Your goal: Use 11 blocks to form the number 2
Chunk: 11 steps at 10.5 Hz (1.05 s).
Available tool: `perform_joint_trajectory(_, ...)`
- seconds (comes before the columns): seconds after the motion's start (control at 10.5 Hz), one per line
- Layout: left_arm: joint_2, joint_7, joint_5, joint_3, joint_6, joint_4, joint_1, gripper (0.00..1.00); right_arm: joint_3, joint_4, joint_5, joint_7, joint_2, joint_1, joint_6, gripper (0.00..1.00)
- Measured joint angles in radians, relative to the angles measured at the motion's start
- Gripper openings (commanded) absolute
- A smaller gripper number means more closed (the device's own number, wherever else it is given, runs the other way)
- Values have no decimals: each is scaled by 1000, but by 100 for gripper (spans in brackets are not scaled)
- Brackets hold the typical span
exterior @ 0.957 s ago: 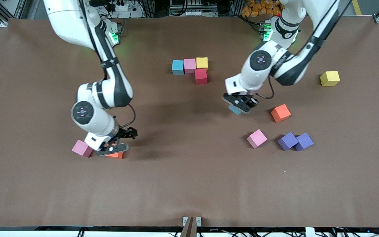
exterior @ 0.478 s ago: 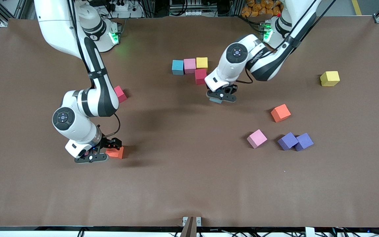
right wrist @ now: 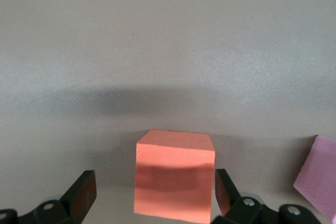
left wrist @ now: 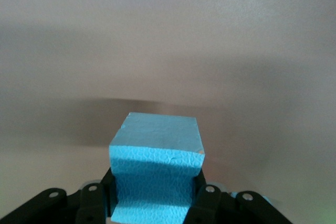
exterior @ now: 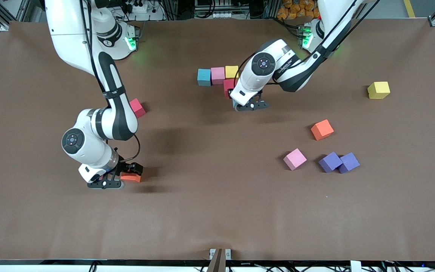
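Since a second ago the left gripper (exterior: 248, 107) has carried its light blue foam cube (left wrist: 156, 174) from over bare table near the loose orange foam cube (exterior: 322, 129) toward the started row of cubes; it now hangs low just beside the red foam cube (exterior: 228, 88) of that group, on the side nearer the front camera. Its fingers (left wrist: 205, 203) are clamped on the blue cube, which the arm hides in the front view.

The right gripper (exterior: 111, 180) has shifted a little toward the front camera, staying at the second orange foam cube (exterior: 131, 176); in the right wrist view its fingers stand wide apart on either side of that cube (right wrist: 175, 176), not touching it. The pink foam cube (right wrist: 317, 176) beside the gripper is covered by it in the front view. A second red foam cube (exterior: 137, 107) has come into sight farther from the camera than that orange cube.

The row of light blue (exterior: 204, 77), pink (exterior: 218, 75) and yellow (exterior: 231, 71) foam cubes is unchanged. No writing can be read.
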Motion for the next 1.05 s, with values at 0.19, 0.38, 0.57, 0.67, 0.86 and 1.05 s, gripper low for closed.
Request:
perform_joint_trajectory(0.19, 30, -5, 0, 2, 0, 20, -26, 25, 0, -22, 1, -1, 10, 0, 52, 100)
perform_joint_trajectory(0.38, 46, -9, 0, 12, 0, 34, -49, 25, 0, -51, 6, -1, 19, 0, 93, 100)
perform_joint_trajectory(0.57, 62, -9, 13, 18, 0, 37, -51, 25, 3, -56, 37, 0, 27, 0, 98, 100)
perform_joint_trajectory(0.67, 69, -9, 18, 23, 1, 38, -52, 25, 3, -57, 50, 0, 30, 1, 101, 100)
perform_joint_trajectory(0.86, 79, -9, 21, 31, 1, 48, -53, 25, 4, -59, 61, 0, 31, 1, 111, 87)
perform_joint_trajectory(1.05, 91, -11, 21, 32, 1, 61, -61, 24, 5, -59, 62, -1, 31, 2, 111, 56)
